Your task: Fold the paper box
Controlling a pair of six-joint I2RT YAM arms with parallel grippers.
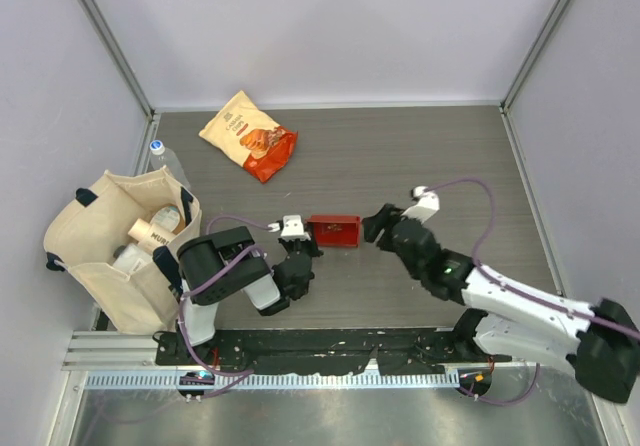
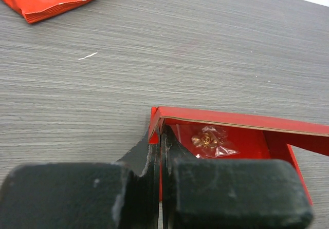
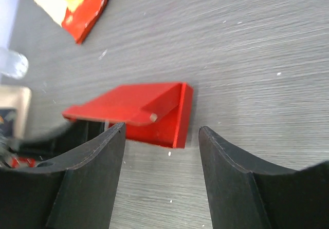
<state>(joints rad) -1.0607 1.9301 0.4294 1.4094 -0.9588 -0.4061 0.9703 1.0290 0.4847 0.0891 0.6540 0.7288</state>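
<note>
On the grey table (image 1: 450, 156), the right arm (image 1: 520, 301) stretches low and leftward while the left arm (image 1: 230, 266) folds toward centre. Between them sits the paper box (image 1: 335, 230). The left gripper (image 1: 311, 239) pinches its wall, and the right gripper (image 1: 369, 225) gapes just beside it.

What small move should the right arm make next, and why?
Probably ease the right gripper forward and close it on the right end of the paper box: its jaws stand open just short of the box, while the left gripper pinches the far wall, steadying it.
</note>
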